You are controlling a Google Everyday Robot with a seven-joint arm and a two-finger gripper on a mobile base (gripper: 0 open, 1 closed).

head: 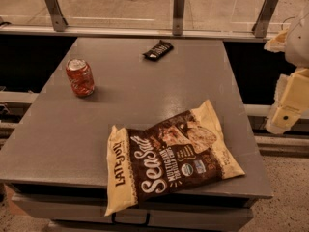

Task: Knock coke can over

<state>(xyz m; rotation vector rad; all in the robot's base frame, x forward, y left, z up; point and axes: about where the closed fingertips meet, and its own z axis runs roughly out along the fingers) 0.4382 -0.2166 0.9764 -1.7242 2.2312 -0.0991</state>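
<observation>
One coke can (80, 77) upright | tool (287, 111) right edge, partly cut off

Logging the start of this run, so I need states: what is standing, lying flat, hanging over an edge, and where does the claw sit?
coke can: standing upright, far left of the table.
chip bag: lying flat, print up, one corner over the front edge.
snack bar wrapper: lying flat near the far edge.
claw: in the air beyond the right edge, well away from the can.

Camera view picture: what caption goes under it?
Upright coke can on the grey table; gripper hangs beside the table's right edge.
</observation>
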